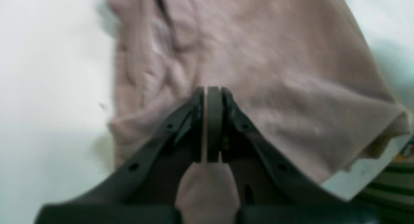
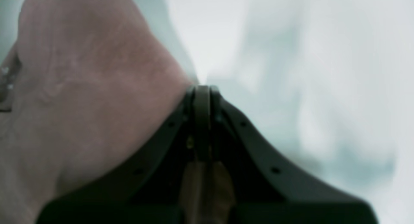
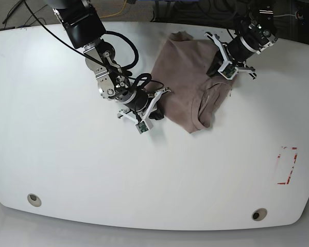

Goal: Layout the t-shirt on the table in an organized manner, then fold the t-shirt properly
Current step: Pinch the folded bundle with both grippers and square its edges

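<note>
The mauve-brown t-shirt point(image 3: 188, 77) is held between my grippers, partly lifted off the white table point(image 3: 92, 180), toward the back middle. My right gripper point(image 3: 162, 100), on the left in the base view, is shut on the shirt's near-left edge. In the right wrist view, cloth point(image 2: 81, 88) fills the left side and a fold shows behind the closed right gripper point(image 2: 202, 88). My left gripper point(image 3: 220, 69) is shut on the shirt's right edge. The left wrist view shows the t-shirt point(image 1: 258, 55) spread beyond the closed left gripper point(image 1: 212, 91).
A red tape rectangle point(image 3: 287, 164) marks the table at the right. Two round grommet holes point(image 3: 34, 198) point(image 3: 257, 214) sit near the front edge. Cables run along the table's back edge behind both arms.
</note>
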`<state>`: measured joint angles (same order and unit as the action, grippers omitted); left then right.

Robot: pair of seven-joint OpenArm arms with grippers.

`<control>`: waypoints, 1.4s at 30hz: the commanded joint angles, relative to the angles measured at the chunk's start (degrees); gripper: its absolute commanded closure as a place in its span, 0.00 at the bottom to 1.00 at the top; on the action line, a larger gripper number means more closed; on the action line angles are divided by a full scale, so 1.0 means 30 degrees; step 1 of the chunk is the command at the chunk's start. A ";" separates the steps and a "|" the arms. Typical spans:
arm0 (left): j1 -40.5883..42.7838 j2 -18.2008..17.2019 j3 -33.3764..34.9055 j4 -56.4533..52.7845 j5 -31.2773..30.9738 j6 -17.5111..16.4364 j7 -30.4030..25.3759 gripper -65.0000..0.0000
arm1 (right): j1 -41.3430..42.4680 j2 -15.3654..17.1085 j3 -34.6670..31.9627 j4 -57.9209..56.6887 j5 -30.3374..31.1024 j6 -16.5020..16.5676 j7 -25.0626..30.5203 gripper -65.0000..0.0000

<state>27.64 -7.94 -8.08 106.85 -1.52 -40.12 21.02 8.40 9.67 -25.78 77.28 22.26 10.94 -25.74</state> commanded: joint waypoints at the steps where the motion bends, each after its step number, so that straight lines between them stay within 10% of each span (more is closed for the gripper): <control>1: -0.0055 -0.0150 0.0011 -0.0495 -0.0300 0.0171 -0.0397 1.00 | 0.0378 0.0014 0.0051 0.0337 0.0096 0.0178 0.0506 1.00; 42: -1.0048 -0.3608 0.3820 -0.9403 -0.0270 0.0171 -0.0397 1.00 | -0.5512 0.1186 0.0110 0.4996 0.0037 -0.0877 0.0623 1.00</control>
<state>-0.97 -18.06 3.75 78.26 -2.26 -39.70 20.18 -8.51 13.02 -25.52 90.50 22.44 8.40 -23.27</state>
